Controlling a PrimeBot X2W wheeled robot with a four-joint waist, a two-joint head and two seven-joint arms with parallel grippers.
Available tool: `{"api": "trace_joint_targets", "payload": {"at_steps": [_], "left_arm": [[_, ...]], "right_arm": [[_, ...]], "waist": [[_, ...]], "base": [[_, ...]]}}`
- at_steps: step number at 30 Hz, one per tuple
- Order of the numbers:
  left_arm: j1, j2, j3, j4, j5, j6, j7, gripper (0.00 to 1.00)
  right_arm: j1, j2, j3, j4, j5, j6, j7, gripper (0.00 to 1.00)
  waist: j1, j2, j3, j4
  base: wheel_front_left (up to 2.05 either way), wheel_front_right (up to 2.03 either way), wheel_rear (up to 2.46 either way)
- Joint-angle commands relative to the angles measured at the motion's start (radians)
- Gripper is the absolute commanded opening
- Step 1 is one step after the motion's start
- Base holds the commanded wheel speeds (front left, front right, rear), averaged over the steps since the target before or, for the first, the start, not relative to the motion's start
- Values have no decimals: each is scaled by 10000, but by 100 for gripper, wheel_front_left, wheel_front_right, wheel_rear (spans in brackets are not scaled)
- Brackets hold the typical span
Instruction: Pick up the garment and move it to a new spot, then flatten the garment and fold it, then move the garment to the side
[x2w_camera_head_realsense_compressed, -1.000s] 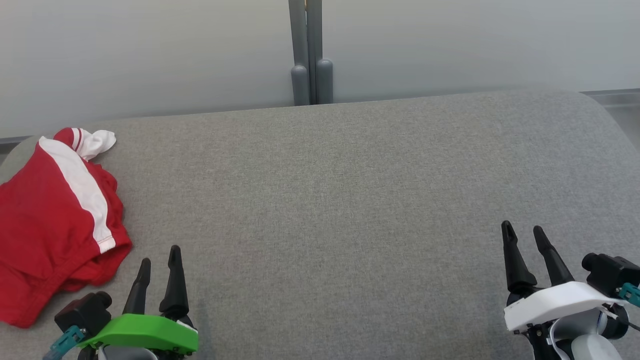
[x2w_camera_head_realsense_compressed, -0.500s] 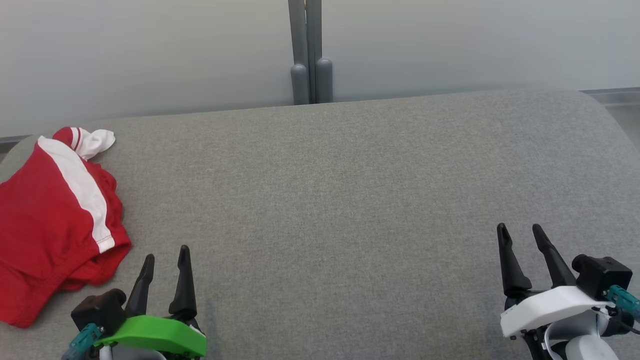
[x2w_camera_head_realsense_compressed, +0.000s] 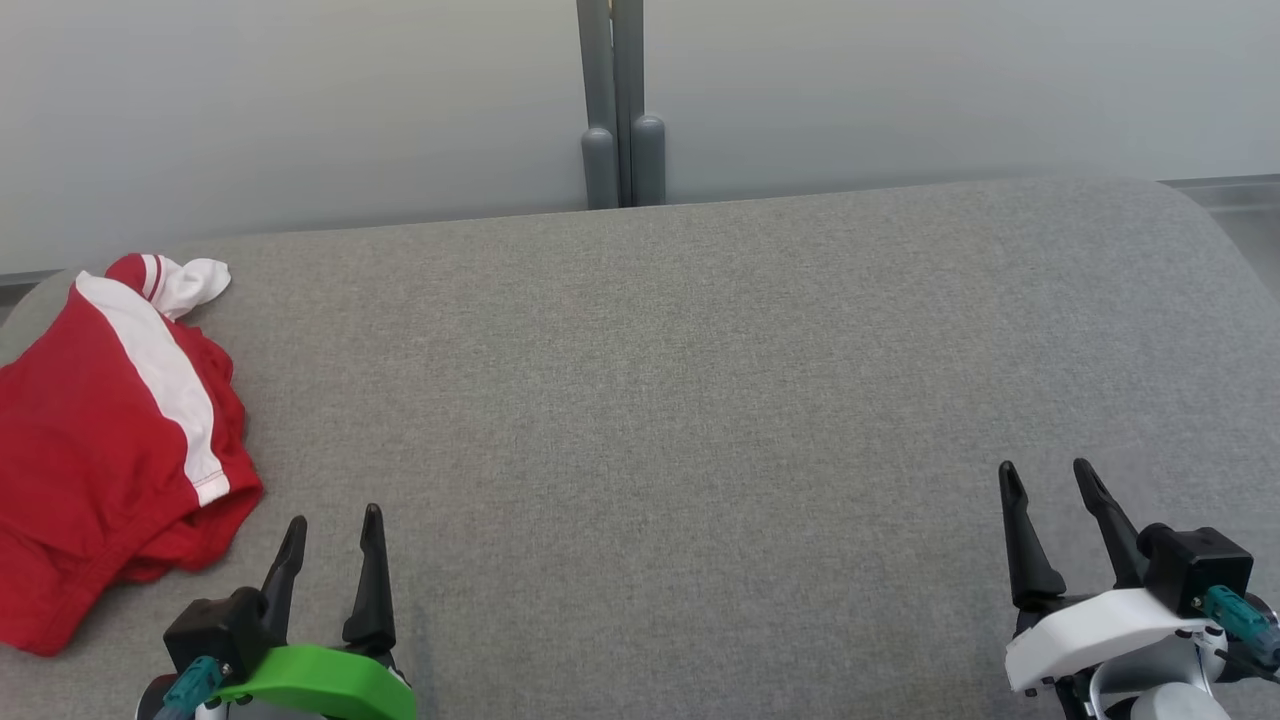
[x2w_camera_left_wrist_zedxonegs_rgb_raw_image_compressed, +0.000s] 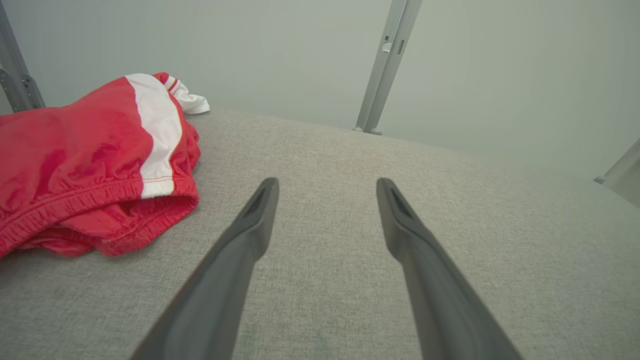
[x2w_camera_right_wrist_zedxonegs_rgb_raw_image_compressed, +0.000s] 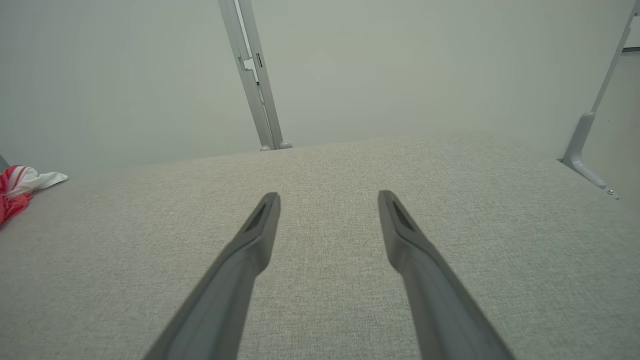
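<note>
At the near edge of the grey padded surface, toward its near left corner, the left gripper with its green housing hangs with its 2 dark fingers spread apart and nothing between them. Toward the near right corner, the right gripper with its white housing is likewise spread wide and empty. Both point toward the far edge, with bare grey fabric under their tips in the wrist views.

The garment lies crumpled along the left edge, just beyond and to the left of the left gripper and clear of its fingers. It is red with 1 broad white stripe running across it and a gathered red hem facing the left gripper. At its far end, close to the far left corner, a small bunched white piece with 2 thin red stripes sticks out. The garment is well apart from the right gripper.

Past the middle of the far edge stands a grey metal post, in front of a pale plain wall.
</note>
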Motion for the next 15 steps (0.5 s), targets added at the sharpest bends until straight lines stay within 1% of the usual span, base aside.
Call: {"api": "trace_joint_targets", "payload": {"at_steps": [1,15], "left_arm": [[47,94,41,15,228,-7,-87,100],[-18,72,64,420,1064,-114,-370,100]], "right_arm": [[105,-77,33,4,-270,2,-100,100],[184,-27,-191,213,-894,3,-401,100]], "waist": [[0,0,0,-6],[0,0,14,-70]], "base": [[0,0,0],[0,0,0]]}}
